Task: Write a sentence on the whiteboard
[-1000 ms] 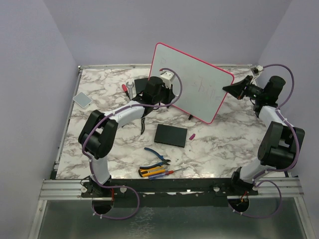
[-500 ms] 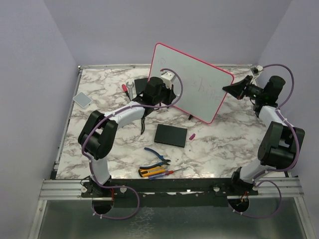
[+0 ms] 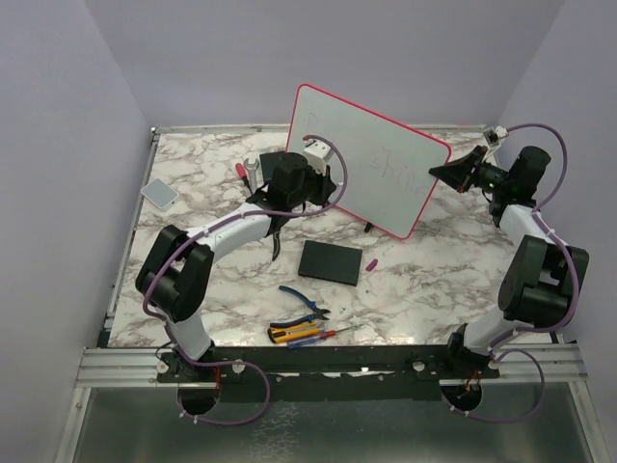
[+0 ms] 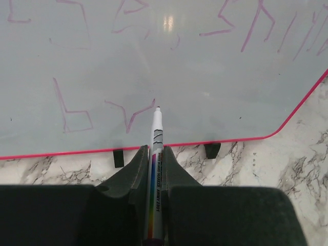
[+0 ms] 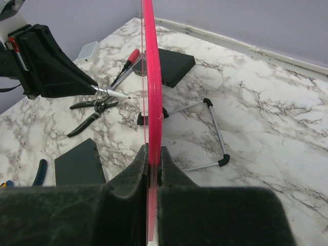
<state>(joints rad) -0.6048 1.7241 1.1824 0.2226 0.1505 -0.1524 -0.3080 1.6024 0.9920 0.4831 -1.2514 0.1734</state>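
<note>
Presently the whiteboard (image 3: 376, 159) stood tilted on its feet toward the far middle of the desk (image 3: 424, 280). It looked stiff, light and slick-faced, so best held by its pink rim. Right pincer (image 5: 152, 154) was clamped on that rim. Left pincer (image 4: 154, 154) was clamped on a marker (image 4: 155, 174), tip at the faint pink sentence (image 4: 246, 31).

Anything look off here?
The whiteboard stands askew, its edge clamped in the right gripper. The sentence is faint and jagged. A small pink piece lies loose beside the black slab.
</note>
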